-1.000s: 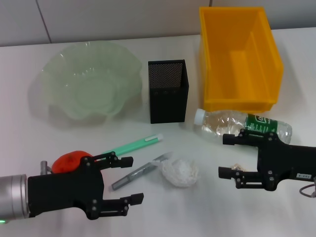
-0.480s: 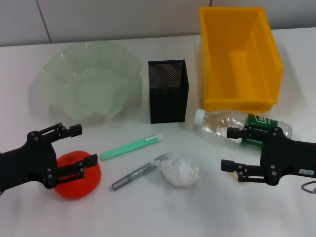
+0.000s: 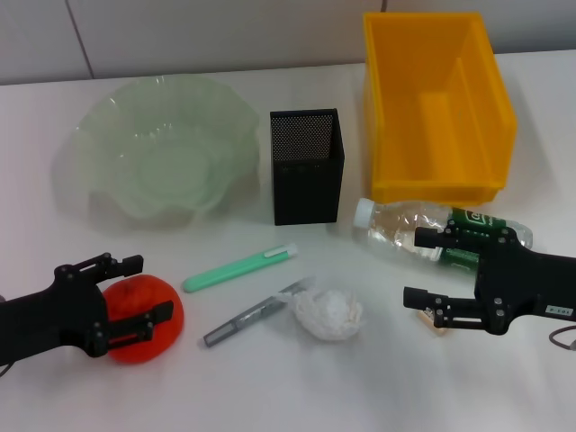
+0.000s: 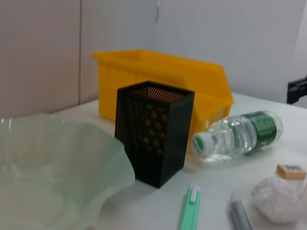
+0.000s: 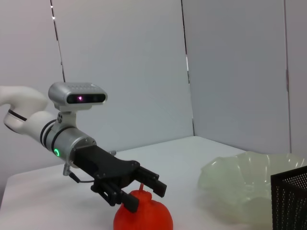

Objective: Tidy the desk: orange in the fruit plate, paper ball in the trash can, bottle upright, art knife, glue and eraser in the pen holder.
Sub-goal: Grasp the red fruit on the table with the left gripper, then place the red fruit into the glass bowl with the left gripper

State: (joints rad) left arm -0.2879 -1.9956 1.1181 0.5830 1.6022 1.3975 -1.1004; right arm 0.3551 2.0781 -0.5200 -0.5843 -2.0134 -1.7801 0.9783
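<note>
The orange (image 3: pixel 148 322) lies at the front left of the table. My left gripper (image 3: pixel 137 288) is open and straddles it, one finger behind it and one across its top; the right wrist view shows the gripper (image 5: pixel 139 188) and the orange (image 5: pixel 144 216) too. My right gripper (image 3: pixel 419 268) is open beside the lying bottle (image 3: pixel 400 223), with the eraser (image 3: pixel 438 324) just under its near finger. The paper ball (image 3: pixel 328 313), the green art knife (image 3: pixel 238 268) and the grey glue stick (image 3: pixel 252 315) lie mid-table. The fruit plate (image 3: pixel 166 148), pen holder (image 3: pixel 306 166) and trash can (image 3: pixel 436 108) stand behind.
The left wrist view shows the pen holder (image 4: pixel 153 129), trash can (image 4: pixel 163 76), bottle (image 4: pixel 240 134), eraser (image 4: pixel 290 171), paper ball (image 4: pixel 277 199), art knife (image 4: pixel 190 211) and plate rim (image 4: pixel 96 158). A wall runs behind the table.
My left arm has swung left and back, bringing the open gripper from beside the glue stick onto the orange. My right gripper has shifted slightly right, next to the bottle.
</note>
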